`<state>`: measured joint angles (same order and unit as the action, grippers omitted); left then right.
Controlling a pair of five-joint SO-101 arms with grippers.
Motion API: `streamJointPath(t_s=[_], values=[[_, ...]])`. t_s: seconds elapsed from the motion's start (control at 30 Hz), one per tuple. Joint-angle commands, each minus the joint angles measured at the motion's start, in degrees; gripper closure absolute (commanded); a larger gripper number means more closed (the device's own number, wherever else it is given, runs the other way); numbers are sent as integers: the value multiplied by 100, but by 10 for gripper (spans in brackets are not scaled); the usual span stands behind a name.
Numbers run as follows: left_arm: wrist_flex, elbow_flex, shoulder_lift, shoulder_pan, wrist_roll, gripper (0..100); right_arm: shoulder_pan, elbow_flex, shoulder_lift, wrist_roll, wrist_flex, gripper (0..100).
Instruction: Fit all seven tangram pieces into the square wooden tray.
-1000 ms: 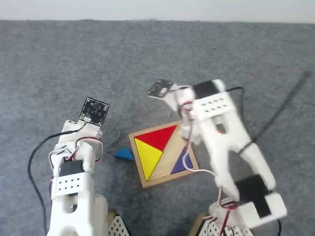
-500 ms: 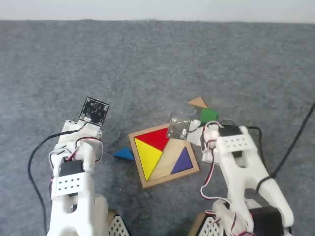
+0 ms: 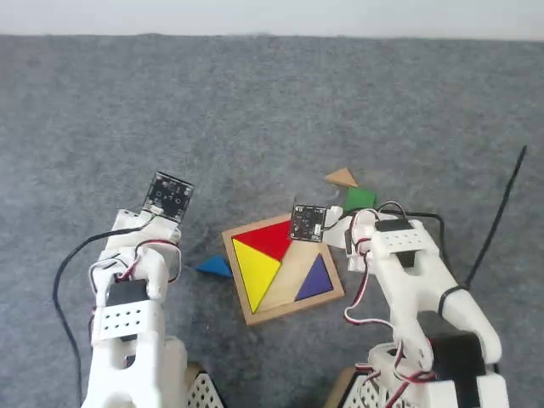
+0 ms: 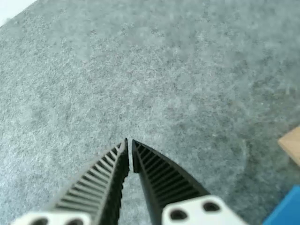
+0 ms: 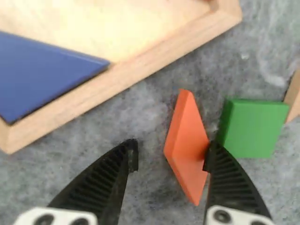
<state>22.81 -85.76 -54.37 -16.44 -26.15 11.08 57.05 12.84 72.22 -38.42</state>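
Fingers [image 5: 110, 180] of the right gripper [image 5: 173, 157] are spread and empty, straddling the orange parallelogram [image 5: 186, 140]. My read: it's lined up to pinch across the short width, the only span that fits the opening. One finger sits at the piece's edge, right at the seam with the green square [image 5: 251, 126]. The other finger stands apart on the tray side.

The orange piece lies flat on the table [image 3: 255, 110], just off the right rim of the wooden tray [image 3: 293, 306], so it's a short carry once gripped. The green one is touching or nearly touching it, I can't tell which. Risk: closing could nudge the green one or twist the orange one.

The tray holds three pieces: the red triangle [image 3: 274, 236] on the far side, the yellow triangle [image 3: 253, 263] on the left, and the blue-violet triangle [image 3: 316, 279] at the near-right corner. Bare wood runs between them, which looks like the slot for the smaller pieces.

Outside the tray are the orange and green pieces, the tan triangle [image 3: 342, 178] just beyond the green one, and the light blue piece [image 3: 214, 267] just left of the tray. So four are left to place, a bit under halfway.

The left gripper [image 4: 130, 143] has its fingers pressed together with nothing between them. It hangs over bare table left of the tray, near the light blue piece. It looks parked clear of the right arm's workspace and handy for the light blue piece.
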Motion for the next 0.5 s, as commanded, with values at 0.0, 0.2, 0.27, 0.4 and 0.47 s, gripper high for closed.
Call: streamJointPath(t_s=[0.0, 0.2, 0.27, 0.4, 0.47], values=[[-149, 57, -158, 53, -114, 988, -154, -185, -75, 176, 66, 817], [-149, 57, -158, 53, -114, 988, -171, -211, -57, 158, 110, 969], [-149, 57, -158, 53, -114, 988, -171, -220, -31, 149, 110, 972], [-149, 57, -158, 53, -114, 988, -180, -299, -31, -53, 101, 973], [-149, 57, -158, 53, -114, 988, -268, -457, -22, -273, 66, 985]])
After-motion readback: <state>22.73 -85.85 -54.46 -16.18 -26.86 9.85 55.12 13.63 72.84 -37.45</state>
